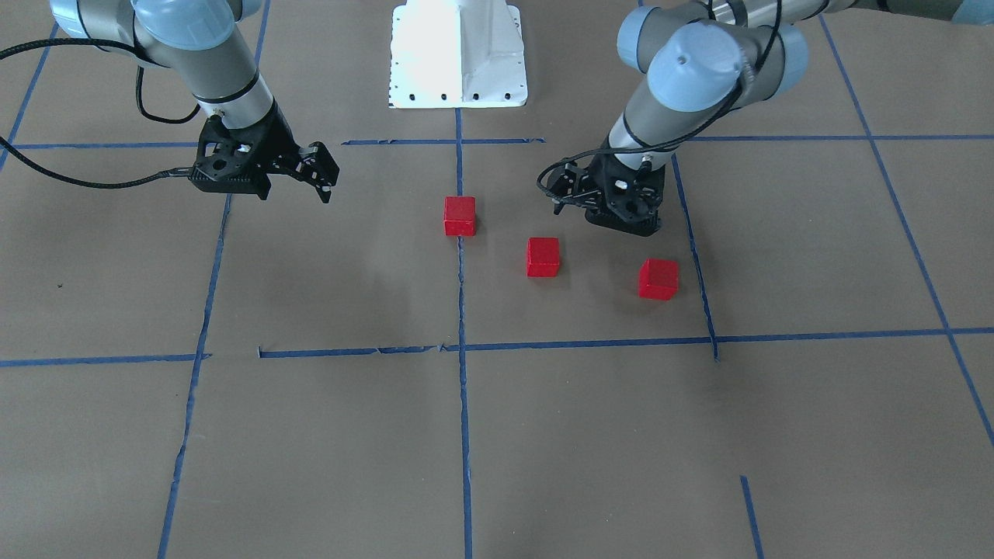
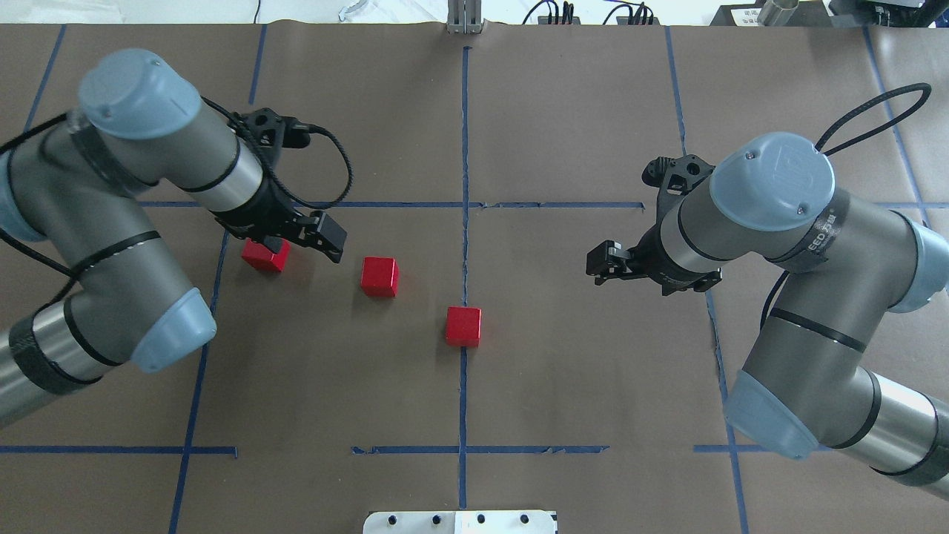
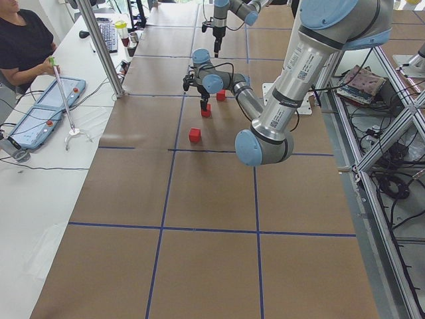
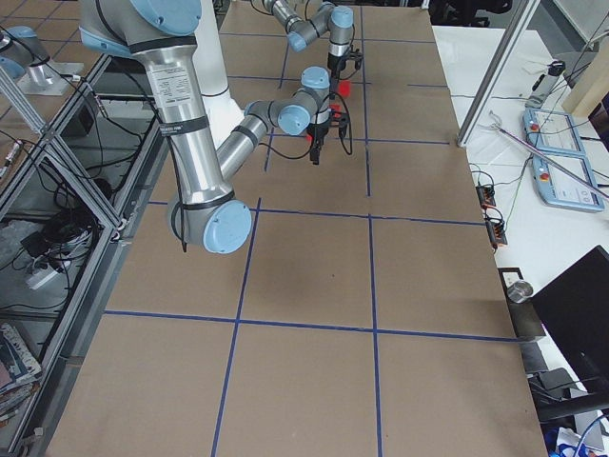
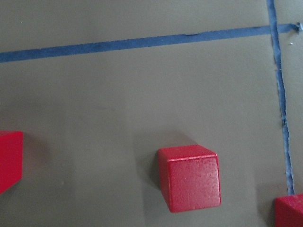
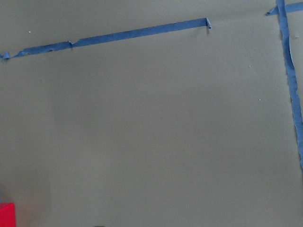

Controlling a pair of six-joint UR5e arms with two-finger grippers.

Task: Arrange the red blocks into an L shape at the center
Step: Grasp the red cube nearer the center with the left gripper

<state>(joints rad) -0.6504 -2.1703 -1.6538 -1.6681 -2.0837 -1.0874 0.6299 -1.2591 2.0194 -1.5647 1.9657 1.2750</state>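
I count three small bright-red cubes, all resting on the paper and well apart in a diagonal row. The first cube (image 2: 463,326) sits on the torn vertical blue tape line (image 2: 464,148) of the brown paper centre patch (image 2: 549,334). The second cube (image 2: 379,277) lies to its left. The third cube (image 2: 265,256) is farther left, partly hidden beneath my black two-finger left gripper (image 2: 334,241). The black right gripper (image 2: 600,263) hovers over bare paper on the other side. Neither gripper holds a cube, and both pairs of fingers are spread wide.
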